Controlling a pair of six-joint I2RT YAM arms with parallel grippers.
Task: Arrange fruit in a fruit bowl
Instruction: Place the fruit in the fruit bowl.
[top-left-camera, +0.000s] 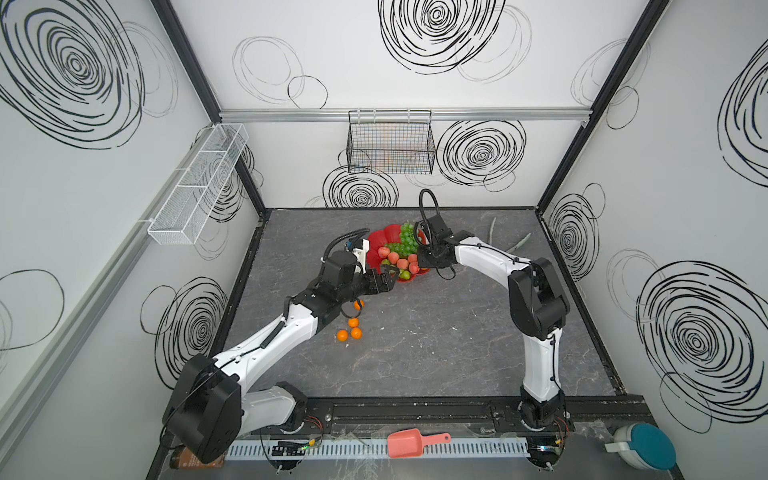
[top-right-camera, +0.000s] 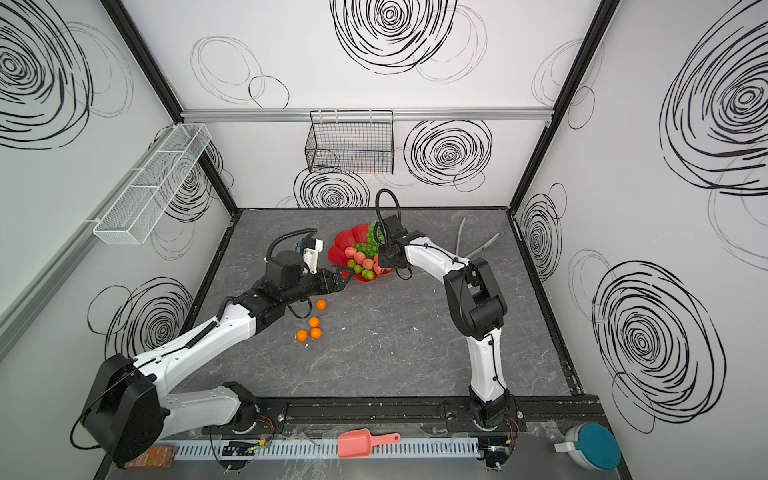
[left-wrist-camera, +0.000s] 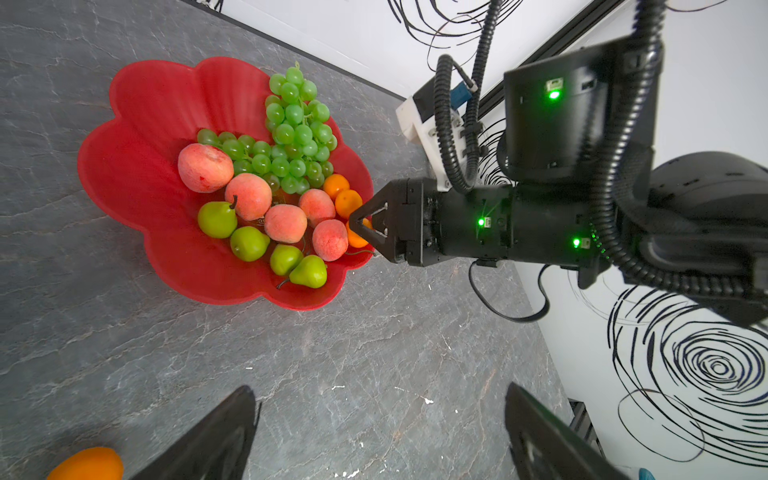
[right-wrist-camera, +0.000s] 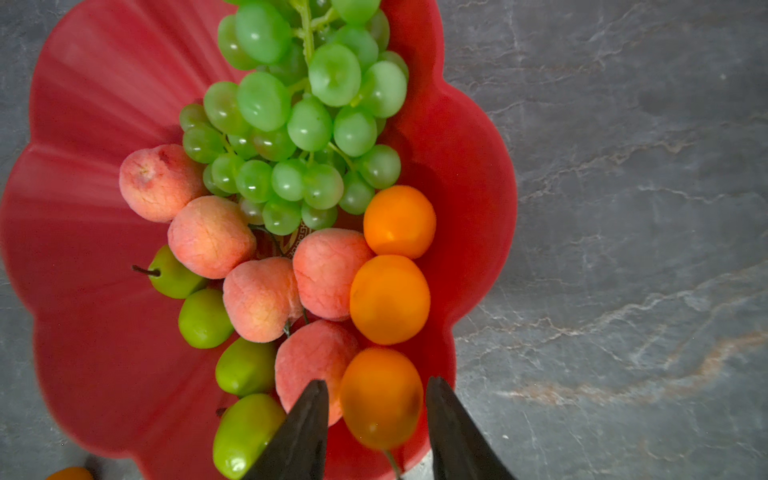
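Tangerine (right-wrist-camera: 380, 403) at bowl (right-wrist-camera: 478, 187) rim, right end effector (right-wrist-camera: 376, 380) parted around it

Five peaches (left-wrist-camera: 248, 202), four pears (left-wrist-camera: 217, 219), seven tangerines (top-right-camera: 314, 322), one grape bunch (left-wrist-camera: 291, 137), one bowl (left-wrist-camera: 137, 166).

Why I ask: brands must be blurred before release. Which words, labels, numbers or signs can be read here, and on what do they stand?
No text can be read in any view.
brown packet at the front edge: pale marks, too blurred to read.
gold emblem at the centre of the fruit bowl: an ornament, mostly hidden by grapes and peaches; no letters can be made out.
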